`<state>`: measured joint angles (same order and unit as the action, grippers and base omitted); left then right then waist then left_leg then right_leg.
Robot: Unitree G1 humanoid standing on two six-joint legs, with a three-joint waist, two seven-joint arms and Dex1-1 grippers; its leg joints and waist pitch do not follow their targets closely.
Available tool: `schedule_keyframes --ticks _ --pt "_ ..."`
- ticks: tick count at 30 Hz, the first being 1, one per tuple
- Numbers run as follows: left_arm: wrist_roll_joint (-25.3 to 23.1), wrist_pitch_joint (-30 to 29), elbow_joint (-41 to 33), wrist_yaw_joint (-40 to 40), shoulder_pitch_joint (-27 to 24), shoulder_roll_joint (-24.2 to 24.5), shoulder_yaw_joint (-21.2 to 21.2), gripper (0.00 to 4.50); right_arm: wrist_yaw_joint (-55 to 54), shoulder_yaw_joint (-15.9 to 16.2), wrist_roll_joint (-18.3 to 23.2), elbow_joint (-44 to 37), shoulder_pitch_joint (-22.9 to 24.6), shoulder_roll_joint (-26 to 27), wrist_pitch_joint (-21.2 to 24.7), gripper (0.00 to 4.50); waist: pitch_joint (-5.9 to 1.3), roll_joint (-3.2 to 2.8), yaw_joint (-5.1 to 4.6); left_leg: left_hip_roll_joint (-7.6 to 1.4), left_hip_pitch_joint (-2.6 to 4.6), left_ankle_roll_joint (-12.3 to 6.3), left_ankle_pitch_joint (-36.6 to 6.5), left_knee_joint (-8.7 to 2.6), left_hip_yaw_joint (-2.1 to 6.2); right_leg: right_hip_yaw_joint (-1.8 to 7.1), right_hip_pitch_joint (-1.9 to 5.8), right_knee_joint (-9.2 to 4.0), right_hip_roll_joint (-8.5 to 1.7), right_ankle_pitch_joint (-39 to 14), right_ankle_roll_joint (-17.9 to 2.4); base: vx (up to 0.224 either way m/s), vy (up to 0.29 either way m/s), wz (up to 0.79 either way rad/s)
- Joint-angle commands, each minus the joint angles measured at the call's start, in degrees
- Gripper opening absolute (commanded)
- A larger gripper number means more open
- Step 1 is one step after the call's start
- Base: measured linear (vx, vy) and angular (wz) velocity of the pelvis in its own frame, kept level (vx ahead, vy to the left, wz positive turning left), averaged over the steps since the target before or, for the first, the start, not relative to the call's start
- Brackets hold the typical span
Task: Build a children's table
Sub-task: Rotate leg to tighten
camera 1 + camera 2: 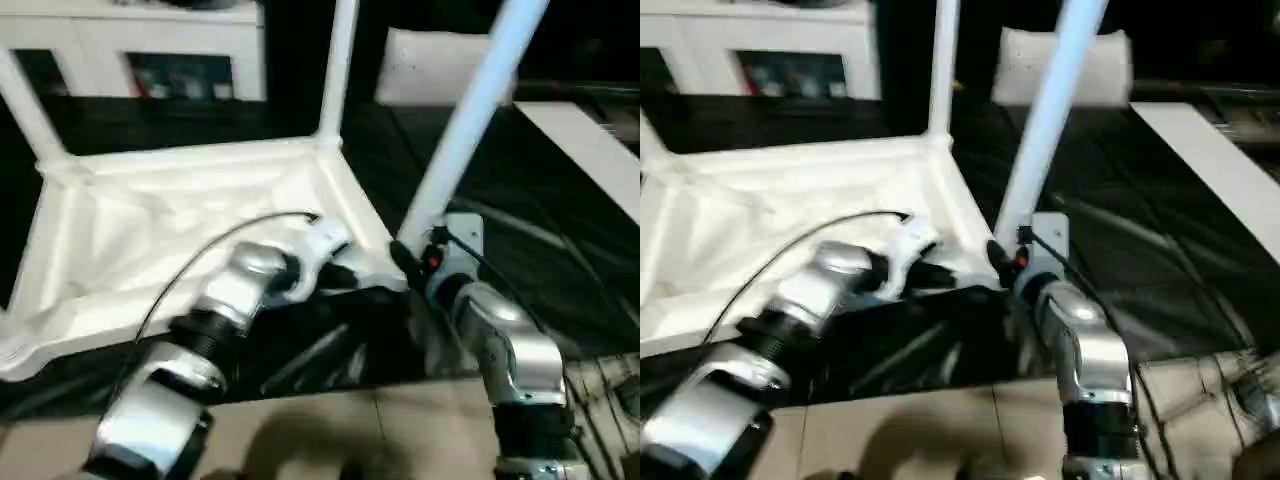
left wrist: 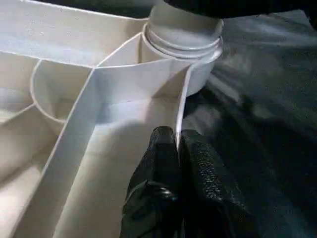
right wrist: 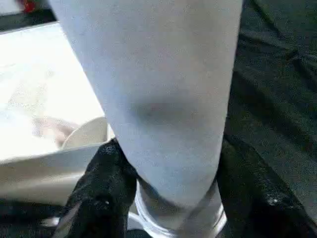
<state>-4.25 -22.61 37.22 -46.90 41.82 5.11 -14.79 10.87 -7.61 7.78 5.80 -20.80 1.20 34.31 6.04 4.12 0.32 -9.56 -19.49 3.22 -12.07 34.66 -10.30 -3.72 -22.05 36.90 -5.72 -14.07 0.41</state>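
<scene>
The upturned children's table (image 1: 190,235) lies on the black-covered work table, left claw (image 2: 177,148) pinched on its rim, right claw (image 3: 163,183) clamped round the leg (image 1: 470,120) at the near corner socket; tilted, it could jam or cross-thread.

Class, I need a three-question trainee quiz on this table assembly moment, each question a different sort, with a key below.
1. True or false: the left gripper pinches the thin rim of the table top.
2. Which does the right gripper hold? A) a screwdriver B) a leg C) a cloth
3. Fill in: the held leg's base sits at a corner ______ of the upturned top.

Key: 1 true; 2 B; 3 socket.
</scene>
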Motion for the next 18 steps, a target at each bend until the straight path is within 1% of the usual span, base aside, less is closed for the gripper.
schedule_keyframes --ticks 1,2,3,4,5,6,7,8,9,10,11,12,13,14,15,16,17,18 --pt "1.5 0.6 -2.8 7.1 2.0 -6.2 0.6 0.0 5.0 9.7 5.0 4.1 1.0 8.2 3.8 2.04 -2.16 0.09 0.57 -0.64 -2.59 0.09 -2.6 -0.76 4.08 3.18 2.66 -10.73 -8.65 -53.6 -0.9 0.082 0.054 -0.47" --pt "1.3 0.7 -3.3 6.7 1.8 -6.0 0.3 0.0 5.5 9.9 5.2 4.1 1.0 8.3 2.5 2.04 -2.9 -1.28 1.26 -1.89 -2.36 1.63 -2.6 -3.89 4.27 2.29 3.07 -9.81 -6.45 -43.9 -2.6 0.082 0.054 -0.47" --pt "0.9 0.6 -4.1 6.0 1.3 -5.4 -0.3 0.0 6.0 10.1 4.7 3.8 1.1 8.3 1.1 2.72 -2.76 -1.68 0.14 -3.04 -1.94 2.48 -10.1 -5.98 4.39 1.4 1.74 -7.7 -2.79 -27.2 -5.2 0.073 0.035 -0.07" --pt "0.7 0.7 -4.4 5.6 1.0 -5.0 -0.6 0.0 6.2 10.2 4.4 3.7 1.3 8.1 0.4 2.72 -3.79 -2.49 -0.16 -3.66 -0.26 2.31 -12.3 -6.04 4.04 2.0 1.46 -6.73 -2.69 -12.3 -9.3 0.0 0.0 0.0" --pt "0.6 1.1 -4.9 4.0 0.4 -3.6 -1.0 0.0 7.4 10.0 3.9 3.0 1.8 6.9 -0.6 2.72 -3.43 -2.3 -0.65 -3.53 -1.12 0.91 -12.5 -6.57 3.61 1.94 2.0 -6.43 -2.47 -5.9 -12.0 0.0 0.0 0.0" --pt "0.5 1.2 -4.9 3.9 0.4 -3.4 -1.0 0.0 7.6 10.0 3.9 2.9 1.9 6.7 -0.7 2.78 -3.31 -2.19 -0.7 -3.53 -1.3 0.33 -13.7 -6.75 3.51 1.83 2.19 -6.62 -2.55 -7.3 -12.2 0.0 0.0 0.0" --pt "0.3 1.6 -5.2 2.5 -0.2 -1.9 -1.5 0.0 9.6 10.1 4.1 2.0 2.5 5.1 -1.8 2.91 -3.18 -1.84 -0.8 -3.34 -1.08 -0.34 -17.7 -6.72 3.21 1.72 1.89 -7.59 -2.92 -14.9 -11.3 0.0 0.0 0.0" --pt "0.1 2.2 -5.4 1.2 -0.6 -0.7 -1.8 0.0 10.6 9.9 4.0 1.1 3.1 3.7 -2.1 3.17 -3.13 -1.85 -0.79 -3.25 -1.27 -0.44 -18.8 -6.59 3.21 1.95 1.7 -8.27 -3.45 -19.7 -10.3 0.0 0.0 0.0" --pt "-0.1 2.6 -5.5 0.3 -0.8 0.1 -2.0 0.0 11.1 9.8 3.8 0.6 3.5 2.8 -2.3 3.21 -3.08 -1.87 -0.81 -3.22 -1.41 -0.52 -19.1 -6.64 3.19 1.98 1.67 -8.48 -3.47 -21.0 -9.7 0.0 0.0 0.0" --pt "-0.3 2.9 -5.9 -0.6 -1.2 0.9 -2.1 0.0 11.9 9.8 3.8 0.1 3.8 1.8 -2.5 3.26 -3.04 -1.66 -0.94 -3.33 -1.57 -0.71 -18.6 -6.75 3.12 2.07 1.57 -8.7 -3.53 -21.8 -8.9 0.0 0.0 0.0" --pt "-0.3 3.6 -6.7 -2.8 -1.9 2.5 -2.3 0.0 14.0 9.9 3.7 -1.1 4.8 -0.6 -3.1 3.26 -3.06 -1.72 -0.88 -3.32 -1.77 -0.88 -17.6 -6.85 3.12 2.02 1.74 -8.82 -3.65 -22.4 -8.5 0.0 0.0 0.0" --pt "-0.3 3.7 -7.4 -4.4 -2.5 3.6 -2.4 0.0 15.4 9.8 3.8 -1.8 5.4 -2.1 -3.6 3.51 -3.17 -1.72 -0.82 -3.35 -1.71 -1.07 -16.8 -6.81 3.06 2.02 1.79 -8.87 -3.65 -21.8 -8.4 0.0 0.0 0.0" --pt "-0.3 4.3 -7.5 -5.1 -2.6 4.2 -2.5 0.0 16.1 9.6 4.1 -2.2 5.7 -2.7 -3.6 3.63 -3.35 -1.62 -0.92 -3.48 -1.89 -1.68 -14.8 -6.75 2.88 2.14 1.91 -8.63 -3.67 -19.3 -8.9 0.0 0.0 0.0" --pt "-0.2 5.4 -7.8 -6.7 -3.0 5.3 -2.8 0.0 17.4 9.2 4.7 -3.0 6.3 -3.7 -3.5 3.67 -3.35 -1.63 -0.93 -3.51 -1.95 -2.03 -13.9 -6.77 2.8 2.15 1.89 -8.6 -3.63 -18.1 -9.3 0.0 0.0 0.0" --pt "-0.1 6.2 -8.0 -8.1 -3.3 6.3 -2.9 0.0 18.5 8.8 5.1 -3.7 6.8 -4.7 -3.3 3.72 -3.64 -1.51 -1.0 -3.49 -2.11 -2.74 -11.7 -6.59 2.6 2.12 2.12 -8.19 -3.55 -14.8 -10.2 0.0 0.0 0.0" --pt "-0.1 6.4 -8.1 -8.6 -3.4 6.7 -3.0 0.0 18.8 8.7 5.2 -4.0 7.0 -5.1 -3.2 3.82 -3.94 -1.52 -1.07 -3.46 -2.16 -3.53 -8.8 -6.31 2.36 2.13 2.3 -7.71 -3.46 -10.3 -11.4 0.0 0.0 0.0" --pt "0.4 9.3 -8.5 -12.5 -4.1 9.5 -3.9 0.0 22.4 8.8 5.4 -5.8 8.4 -8.1 -3.4 3.82 -4.16 -1.47 -0.94 -3.41 -2.06 -4.67 -5.8 -5.95 2.04 2.16 2.36 -7.28 -3.33 -5.6 -12.5 0.0 0.0 0.0" --pt "0.4 9.3 -8.5 -12.5 -4.1 9.5 -3.9 0.0 22.4 8.8 5.4 -5.8 8.4 -8.1 -3.4 4.07 -4.34 -1.53 -0.84 -3.39 -2.0 -5.27 -4.2 -5.8 2.0 2.11 2.43 -6.93 -3.3 -3.1 -13.1 0.0 0.0 0.0"
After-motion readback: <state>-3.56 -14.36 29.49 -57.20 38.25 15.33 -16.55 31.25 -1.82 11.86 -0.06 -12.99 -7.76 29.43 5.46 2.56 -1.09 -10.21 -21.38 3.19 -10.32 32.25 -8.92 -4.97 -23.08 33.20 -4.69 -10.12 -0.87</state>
